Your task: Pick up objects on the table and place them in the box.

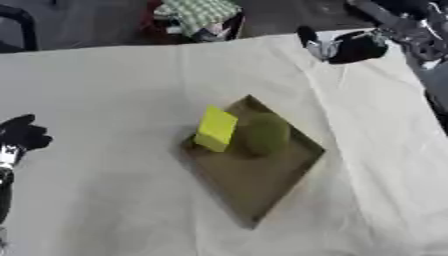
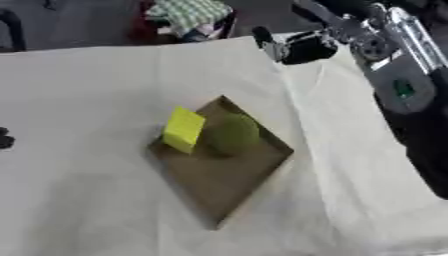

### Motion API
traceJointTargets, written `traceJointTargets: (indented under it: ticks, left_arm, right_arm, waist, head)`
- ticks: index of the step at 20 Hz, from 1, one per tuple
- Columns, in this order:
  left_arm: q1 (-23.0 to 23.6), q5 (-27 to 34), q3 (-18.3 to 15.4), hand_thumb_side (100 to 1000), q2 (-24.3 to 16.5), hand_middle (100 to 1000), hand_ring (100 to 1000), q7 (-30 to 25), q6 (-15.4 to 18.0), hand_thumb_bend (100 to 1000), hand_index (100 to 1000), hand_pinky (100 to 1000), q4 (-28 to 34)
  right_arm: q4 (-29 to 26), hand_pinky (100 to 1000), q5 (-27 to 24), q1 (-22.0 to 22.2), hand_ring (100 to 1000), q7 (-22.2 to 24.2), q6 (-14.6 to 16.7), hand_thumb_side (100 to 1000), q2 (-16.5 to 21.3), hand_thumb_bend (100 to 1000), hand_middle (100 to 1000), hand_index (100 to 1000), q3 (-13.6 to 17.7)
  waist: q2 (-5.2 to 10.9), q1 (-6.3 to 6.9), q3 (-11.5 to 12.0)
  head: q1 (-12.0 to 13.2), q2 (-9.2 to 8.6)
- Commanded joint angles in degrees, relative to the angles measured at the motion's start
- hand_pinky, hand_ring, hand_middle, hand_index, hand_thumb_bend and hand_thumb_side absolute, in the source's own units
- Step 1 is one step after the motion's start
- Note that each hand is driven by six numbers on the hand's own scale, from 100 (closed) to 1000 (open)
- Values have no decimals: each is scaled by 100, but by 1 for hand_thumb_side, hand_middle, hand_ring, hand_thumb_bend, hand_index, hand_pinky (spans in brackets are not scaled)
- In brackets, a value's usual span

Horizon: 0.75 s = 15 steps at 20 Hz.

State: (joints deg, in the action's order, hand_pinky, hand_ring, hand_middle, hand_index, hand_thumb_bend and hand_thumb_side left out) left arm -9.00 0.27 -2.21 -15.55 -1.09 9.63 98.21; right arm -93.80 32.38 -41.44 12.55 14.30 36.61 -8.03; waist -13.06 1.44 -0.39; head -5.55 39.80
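Left eye view | right robot hand curled, empty | box well apart

Left robot hand cut by the frame edge; right robot hand blurred.

Cream cloth covers the bench, matt and softly creased, with folds running toward four o'clock. The shallow box at centre looks like dull brown card, flat and unshiny. Inside it, the yellow block shows a smooth, matt face, and the green round thing beside it looks dull-skinned. At one o'clock the right hand shows black plastic with silver metal glinting.
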Motion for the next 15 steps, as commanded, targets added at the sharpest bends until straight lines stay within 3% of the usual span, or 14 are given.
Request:
traceJointTargets:
  ticks: [1, 7, 15]
  left_arm:
    - [-39, -24, -60, 796, -127, 611, 643, 13, 11, 251, 807, 725, 73]
    - [-35, -16, -76, 792, -119, 611, 644, 15, 27, 243, 807, 730, 90]
    - [-18, -4, -227, 791, -150, 610, 641, 200, 27, 195, 805, 724, 111]
  right_arm:
    - [-239, 779, -267, 112, 816, -251, -156, 261, 33, 100, 874, 972, 331]
    - [-395, 755, -732, 525, 792, -453, -313, 322, -61, 100, 850, 960, 649]
    - [-438, 741, -906, 937, 780, -779, -489, 369, 87, 100, 838, 956, 1091]
  waist:
    - [79, 7, -14]
    - [78, 29, -43]
    - [94, 43, -83]
  head:
    - [36, 10]
    - [68, -26]
    - [75, -33]
